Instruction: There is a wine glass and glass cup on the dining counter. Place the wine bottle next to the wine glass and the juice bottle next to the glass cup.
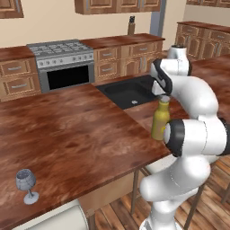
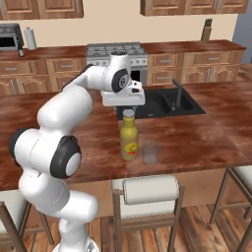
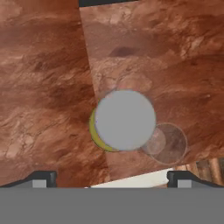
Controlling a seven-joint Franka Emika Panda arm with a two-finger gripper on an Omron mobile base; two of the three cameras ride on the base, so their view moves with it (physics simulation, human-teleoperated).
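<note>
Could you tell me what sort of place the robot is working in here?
A home kitchen, rendered: a grey stove stands among wooden cabinets on the far wall, and the long wood-grain dining counter has a black sink set into it.

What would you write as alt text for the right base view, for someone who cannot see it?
A white robot arm holds its open pincer just above the juice bottle, which stands upright beside the glass cup on the dining counter. A black sink lies behind them.
</note>
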